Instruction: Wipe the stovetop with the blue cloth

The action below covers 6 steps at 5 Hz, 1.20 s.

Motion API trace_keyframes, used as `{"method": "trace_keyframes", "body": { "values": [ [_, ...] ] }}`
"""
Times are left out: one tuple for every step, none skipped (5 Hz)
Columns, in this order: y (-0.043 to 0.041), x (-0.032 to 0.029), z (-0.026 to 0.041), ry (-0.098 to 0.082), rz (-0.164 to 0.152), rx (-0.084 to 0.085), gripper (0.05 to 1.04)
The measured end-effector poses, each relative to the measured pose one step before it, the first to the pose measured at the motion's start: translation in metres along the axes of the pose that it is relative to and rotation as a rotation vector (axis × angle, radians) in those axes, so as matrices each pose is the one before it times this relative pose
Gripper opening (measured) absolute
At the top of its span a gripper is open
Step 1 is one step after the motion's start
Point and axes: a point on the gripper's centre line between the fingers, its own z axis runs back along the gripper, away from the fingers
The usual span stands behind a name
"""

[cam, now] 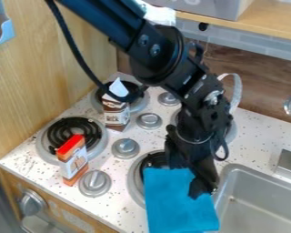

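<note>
Black metal-and-plastic tool [203, 186] at right edge of bright blue rectangular cloth [177, 200], opening and hold cannot be told, cloth partly covering black coil burner [153, 159] on speckled white bench [257, 125], grey metal sink [257, 200] cut off.

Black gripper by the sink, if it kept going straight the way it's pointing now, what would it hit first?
Most likely the blue cloth: the gripper points down at the cloth's side nearest the sink. Whether they already touch is unclear from this angle.
</note>
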Motion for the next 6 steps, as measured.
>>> {"method": "trace_keyframes", "body": {
  "values": [
    [-0.00247, -0.01183, -0.01107, 0.0484, -0.0134, -0.0061, 1.01],
    [-0.00096, -0.00749, -0.01135, 0.0531, -0.0338, -0.0015, 1.01],
    [0.0021, 0.00231, -0.01587, 0.0406, -0.0285, -0.0051, 1.01],
    [0.00437, 0.00662, -0.0111, 0.0151, -0.0072, 0.0121, 1.01],
    [0.00422, 0.00852, -0.00769, 0.0117, -0.0156, 0.0188, 1.01],
    [0.00399, 0.01044, 0.00056, -0.0263, -0.013, 0.015, 1.01]
  ]
}}
